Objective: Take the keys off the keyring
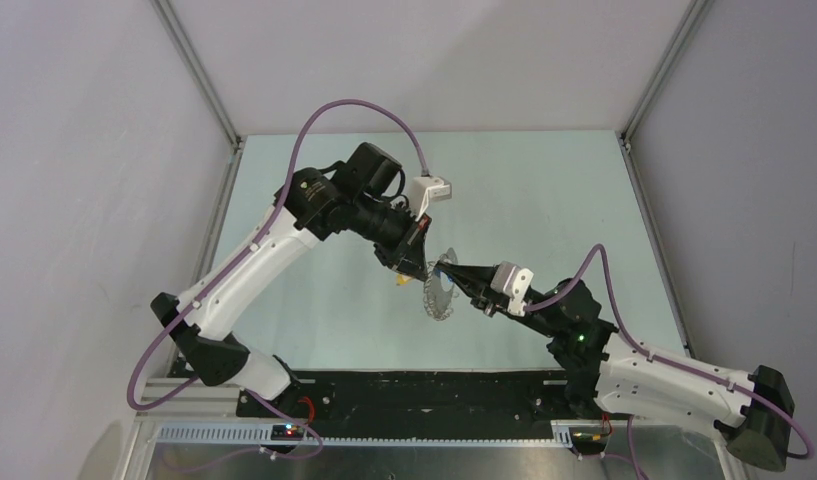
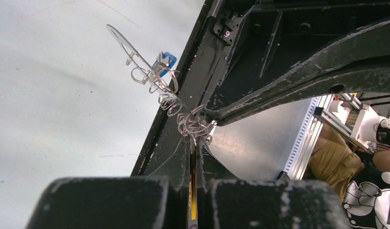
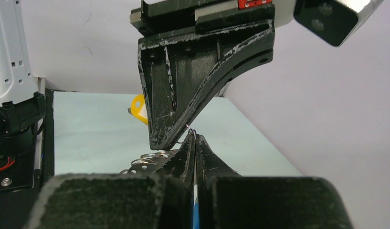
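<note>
The keyring (image 1: 440,297) hangs in the air between my two grippers, above the middle of the table. It is a flat grey loop fringed with small silvery rings. In the left wrist view it shows edge-on (image 2: 119,36), with a blue tag (image 2: 166,60) beside it. My left gripper (image 1: 420,267) is shut on a thin yellow-orange key tag (image 2: 191,191), fingertips at the ring cluster (image 2: 195,125). My right gripper (image 1: 452,268) is shut on a thin metal ring (image 3: 195,212). In the right wrist view, the left finger (image 3: 183,90) touches my right gripper's tips (image 3: 195,136), with the yellow tag (image 3: 139,109) behind and the keyring (image 3: 145,163) low left.
The pale green table (image 1: 544,200) lies under the grippers, with grey walls on three sides. A black strip and metal rail (image 1: 424,400) run along the near edge by the arm bases. A person (image 2: 355,167) shows beyond the rail in the left wrist view.
</note>
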You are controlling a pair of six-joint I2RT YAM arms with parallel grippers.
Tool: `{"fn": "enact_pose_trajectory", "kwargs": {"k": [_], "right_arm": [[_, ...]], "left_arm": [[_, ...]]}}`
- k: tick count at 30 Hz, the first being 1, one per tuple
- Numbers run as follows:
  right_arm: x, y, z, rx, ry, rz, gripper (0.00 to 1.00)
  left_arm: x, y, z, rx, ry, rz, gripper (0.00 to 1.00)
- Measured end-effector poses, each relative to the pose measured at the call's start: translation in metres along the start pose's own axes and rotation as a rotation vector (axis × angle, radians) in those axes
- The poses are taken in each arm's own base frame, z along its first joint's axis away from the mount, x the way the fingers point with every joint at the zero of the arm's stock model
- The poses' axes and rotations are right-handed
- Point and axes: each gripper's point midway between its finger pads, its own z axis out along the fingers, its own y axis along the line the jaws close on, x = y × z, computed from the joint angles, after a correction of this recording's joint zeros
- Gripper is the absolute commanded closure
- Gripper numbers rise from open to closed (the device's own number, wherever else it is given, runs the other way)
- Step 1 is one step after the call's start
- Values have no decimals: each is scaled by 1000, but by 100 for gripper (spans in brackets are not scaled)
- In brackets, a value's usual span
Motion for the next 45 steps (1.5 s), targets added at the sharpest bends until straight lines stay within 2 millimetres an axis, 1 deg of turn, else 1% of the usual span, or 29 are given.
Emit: {"fn": "enact_pose_trajectory", "kwargs": {"k": [3, 7, 9, 10, 11, 12, 13, 14, 15, 16, 18, 20, 23, 25, 27, 30, 33, 36, 39, 41, 44, 45], "right_arm": [[-5, 0, -1, -5, -16, -1, 100], [-9, 1, -4, -8, -30, -2, 100], [-12, 2, -5, -13, -36, -3, 100], [-13, 2, -5, -15, -40, -3, 100], [-14, 2, -6, -15, -43, -2, 100], [-15, 2, -6, -16, -49, 1, 100], [-17, 2, -7, -16, -59, 3, 100], [-20, 2, -7, -12, -74, 4, 100], [-23, 1, -7, -8, -87, 7, 100], [-25, 0, -8, -4, -97, 9, 100], [-30, -2, -7, 7, -117, 17, 100], [-33, -4, -8, 17, -128, 26, 100], [-36, -6, -8, 33, -135, 44, 100], [-37, -8, -9, 40, -139, 54, 100], [-38, -9, -10, 48, -141, 69, 100], [-40, -11, -11, 63, -144, 94, 100], [-40, -12, -12, 72, -146, 122, 100], [-40, -14, -12, 78, -144, 148, 100], [-38, -14, -12, 82, -142, 169, 100], [-37, -15, -12, 83, -140, 183, 100], [-36, -15, -13, 83, -139, 201, 100], [-36, -15, -13, 82, -138, 207, 100]], "left_arm": [[0, 0, 1, 4, 0, -1, 98], [-2, -2, 1, 15, -7, 4, 94], [-2, -3, 1, 21, -9, 5, 89], [-3, -4, 1, 25, -10, 6, 83], [-3, -4, 1, 28, -10, 7, 80], [-3, -4, 1, 28, -11, 7, 71], [-2, -4, 1, 25, -8, 5, 66], [-2, -3, 1, 20, -6, 2, 55], [-1, -2, 1, 13, -5, 2, 50], [-1, -1, 1, 7, -5, 2, 41], [-2, 3, 1, -15, -7, 3, 31], [-2, 8, 0, -42, -11, 13, 27], [-4, 13, -7, -90, -35, 35, 24], [-6, 13, -15, -120, -69, 62, 23], [-11, 10, -25, -138, -116, 96, 23], [-16, 2, -44, -153, -211, 193, 24], [-9, -4, -54, -151, -286, 301, 25], [2, -7, -58, -137, -350, 421, 26], [7, -10, -59, -125, -412, 550, 28], [5, -11, -59, -120, -446, 641, 30], [-2, -13, -58, -120, -488, 750, 32], [-5, -14, -58, -121, -499, 779, 35]]}}
